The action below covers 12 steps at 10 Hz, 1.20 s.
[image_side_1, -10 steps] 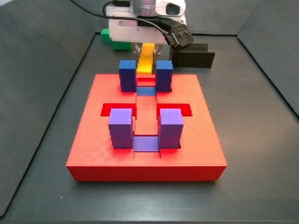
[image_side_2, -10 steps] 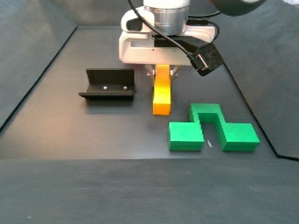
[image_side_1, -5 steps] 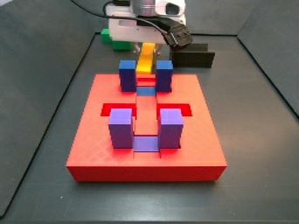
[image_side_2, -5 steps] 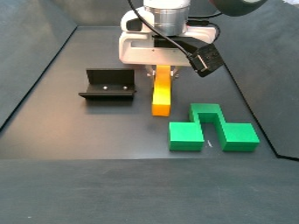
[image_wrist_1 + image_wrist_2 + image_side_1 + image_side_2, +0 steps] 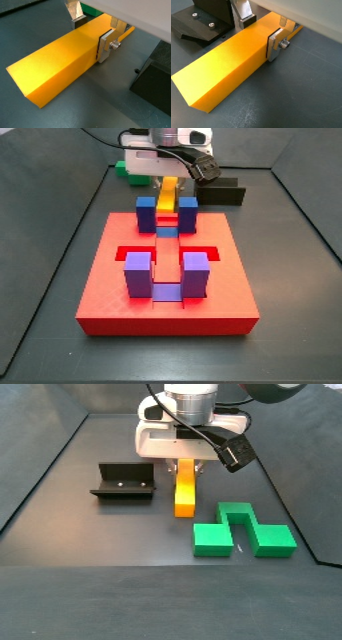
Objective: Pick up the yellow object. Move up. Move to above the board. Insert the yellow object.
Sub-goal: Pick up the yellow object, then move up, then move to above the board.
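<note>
The fingers have closed since the earlier frames — the gripper (image 5: 187, 472) is staying low at the top centre in a side view, fingers (image 5: 105, 46) pressing both flanks of the yellow object (image 5: 185, 492), which is lying on the floor behind the board (image 5: 168, 288). The lift is likely coming next.

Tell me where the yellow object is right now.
In a side view, the yellow object lies on the floor between the fixture and the green blocks, its far end between the pincer fingers.

Yellow-orange yellow object (image 5: 185, 491); red board (image 5: 168, 288); silver-fingered gripper (image 5: 93, 31).
</note>
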{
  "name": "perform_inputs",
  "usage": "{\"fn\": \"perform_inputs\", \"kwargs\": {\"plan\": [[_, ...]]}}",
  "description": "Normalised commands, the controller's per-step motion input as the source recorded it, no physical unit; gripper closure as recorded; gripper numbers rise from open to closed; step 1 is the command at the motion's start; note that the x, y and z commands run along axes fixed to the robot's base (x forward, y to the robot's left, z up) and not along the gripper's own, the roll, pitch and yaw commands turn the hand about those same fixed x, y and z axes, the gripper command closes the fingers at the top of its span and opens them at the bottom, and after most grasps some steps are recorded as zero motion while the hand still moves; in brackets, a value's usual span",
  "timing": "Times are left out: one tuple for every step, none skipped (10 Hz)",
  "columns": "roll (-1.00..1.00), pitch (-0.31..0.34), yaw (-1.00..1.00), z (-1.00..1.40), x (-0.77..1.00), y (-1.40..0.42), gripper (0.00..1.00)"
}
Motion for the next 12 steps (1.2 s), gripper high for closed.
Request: {"fn": "perform_inputs", "kwargs": {"plan": [[0.00, 0.000, 0.00, 0.00, 0.00, 0.00, 1.00], [0.00, 0.000, 0.00, 0.00, 0.00, 0.00, 1.00], [0.00, 0.000, 0.00, 0.00, 0.00, 0.00, 1.00], [0.00, 0.000, 0.00, 0.00, 0.00, 0.00, 1.00], [0.00, 0.000, 0.00, 0.00, 0.00, 0.00, 1.00], [0.00, 0.000, 0.00, 0.83, 0.00, 0.00, 1.00], [0.00, 0.026, -0.03, 0.80, -0.06, -0.01, 1.00], [0.02, 0.044, -0.03, 0.56, -0.10, -0.01, 1.00], [0.05, 0.015, -0.02, 0.28, -0.05, 0.00, 1.00], [0.00, 0.000, 0.00, 1.40, 0.00, 0.00, 1.00], [0.00, 0.022, 0.00, 1.40, 0.00, 0.00, 1.00], [0.03, 0.047, 0.00, 1.40, -0.03, 0.00, 1.00]]}}
